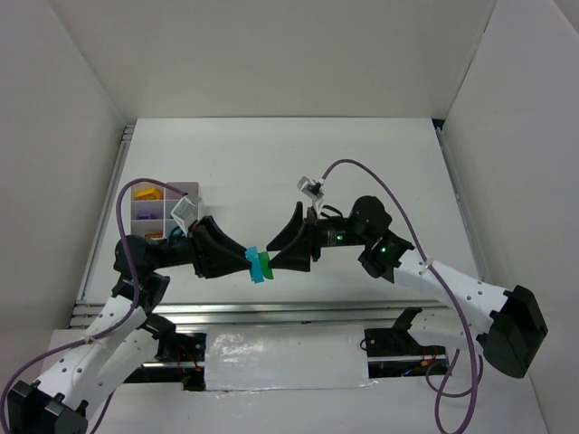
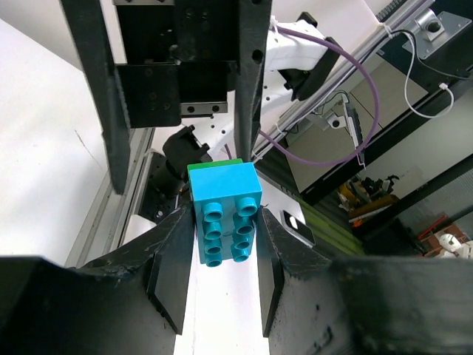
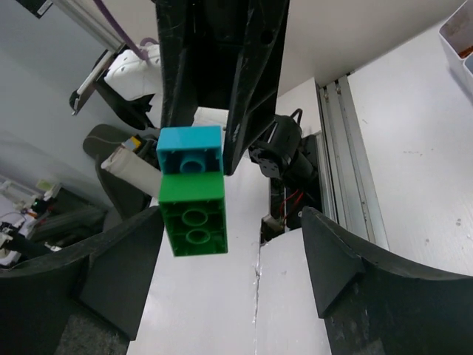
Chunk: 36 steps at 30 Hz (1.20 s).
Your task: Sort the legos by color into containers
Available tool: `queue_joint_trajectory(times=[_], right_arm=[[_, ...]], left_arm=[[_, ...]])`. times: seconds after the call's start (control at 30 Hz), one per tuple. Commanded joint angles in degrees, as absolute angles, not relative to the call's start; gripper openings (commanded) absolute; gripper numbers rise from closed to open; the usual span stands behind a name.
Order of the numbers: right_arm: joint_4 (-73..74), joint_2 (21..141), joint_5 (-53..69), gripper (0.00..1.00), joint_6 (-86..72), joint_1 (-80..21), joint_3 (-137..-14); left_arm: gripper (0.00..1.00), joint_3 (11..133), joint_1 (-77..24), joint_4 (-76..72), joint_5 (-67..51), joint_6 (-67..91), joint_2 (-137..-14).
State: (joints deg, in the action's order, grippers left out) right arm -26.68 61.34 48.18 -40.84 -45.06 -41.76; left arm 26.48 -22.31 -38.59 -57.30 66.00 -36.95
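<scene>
Two legos are stuck together in the air: a teal studded brick (image 2: 224, 214) with a green brick (image 3: 194, 218) attached to its far side. My left gripper (image 2: 224, 225) is shut on the teal brick (image 1: 253, 265), a finger against each side. My right gripper (image 3: 233, 248) faces it, open and wide. The green brick (image 1: 265, 265) hangs between its fingers close to one finger (image 3: 122, 262) and well clear of the other. The containers are one white tray (image 1: 185, 187) at the left, behind my left arm, with yellow and orange pieces (image 1: 145, 193) in one compartment.
Both arms meet over the near middle of the white table (image 1: 362, 163). A metal rail (image 1: 271, 314) runs along the near edge, with white walls on three sides. A corner of the tray (image 3: 458, 37) shows in the right wrist view.
</scene>
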Motion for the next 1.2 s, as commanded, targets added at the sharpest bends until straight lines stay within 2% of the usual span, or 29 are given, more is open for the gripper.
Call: queue_joint_trajectory(times=[0.0, 0.2, 0.3, 0.33, 0.4, 0.53, 0.67, 0.7, 0.73, 0.77, 0.83, 0.9, 0.93, 0.97, 1.0, 1.03, 1.1, 1.17], right_arm=[[-28.5, 62.6, 46.8, 0.81, -40.8, -46.8, -46.2], [-30.8, 63.4, 49.3, 0.69, -41.9, -48.0, -47.1], [-31.3, 63.5, 49.4, 0.51, -42.0, -48.7, -46.3], [-31.8, 63.5, 49.3, 0.38, -42.3, -48.8, -45.7], [-33.6, 63.7, 49.6, 0.39, -43.4, -48.8, -44.9], [-34.7, 64.6, 50.4, 0.56, -44.2, -49.1, -43.9], [-36.6, 64.7, 50.6, 0.57, -45.3, -49.2, -43.1], [-37.0, 64.7, 50.6, 0.54, -45.2, -49.2, -43.0], [-37.3, 64.7, 50.9, 0.41, -45.3, -49.2, -42.8], [-37.4, 64.6, 50.9, 0.34, -45.4, -49.2, -42.6], [-37.3, 64.3, 50.2, 0.04, -45.3, -49.3, -42.5], [-35.3, 63.9, 49.8, 0.00, -43.9, -49.4, -42.6], [-35.0, 63.7, 49.1, 0.00, -42.9, -49.3, -42.5], [-33.5, 63.3, 48.6, 0.00, -42.3, -49.3, -42.5], [-31.2, 62.8, 47.3, 0.00, -40.9, -49.2, -42.7], [-31.2, 62.8, 46.6, 0.00, -40.3, -49.2, -42.7], [-29.0, 62.1, 45.4, 0.00, -39.3, -49.5, -42.7], [-27.4, 61.3, 43.3, 0.00, -38.3, -50.2, -42.7]], left_arm=[[0.00, 27.2, -22.7, -41.7, -58.9, 64.8, -35.9], [0.00, 28.7, -22.7, -34.6, -57.0, 60.7, -35.4], [0.00, 30.1, -22.7, -30.9, -55.7, 58.7, -35.1], [0.00, 30.4, -22.7, -30.1, -55.0, 57.8, -35.1], [0.00, 31.0, -22.7, -29.0, -54.7, 57.4, -35.4], [0.00, 30.7, -22.7, -31.2, -54.8, 58.9, -36.0], [0.00, 30.5, -22.7, -30.8, -54.2, 58.7, -35.9], [0.00, 30.5, -22.7, -30.9, -54.2, 58.7, -35.8], [0.00, 30.4, -22.7, -30.7, -54.1, 58.7, -35.8], [0.00, 30.5, -22.7, -30.5, -54.1, 58.5, -35.8], [0.00, 30.7, -22.7, -28.8, -53.7, 57.9, -35.8], [0.01, 31.5, -22.7, -26.4, -52.4, 56.4, -35.9], [0.18, 31.8, -22.7, -23.3, -51.8, 55.7, -36.0], [0.32, 32.6, -22.7, -21.6, -50.2, 54.6, -36.1], [0.67, 33.5, -22.7, -18.5, -49.5, 54.1, -36.2], [0.79, 33.5, -22.7, -17.5, -49.0, 53.6, -36.4], [0.83, 34.0, -22.7, -17.2, -48.7, 53.6, -36.7], [0.83, 34.3, -22.7, -16.9, -48.3, 53.9, -36.8]])
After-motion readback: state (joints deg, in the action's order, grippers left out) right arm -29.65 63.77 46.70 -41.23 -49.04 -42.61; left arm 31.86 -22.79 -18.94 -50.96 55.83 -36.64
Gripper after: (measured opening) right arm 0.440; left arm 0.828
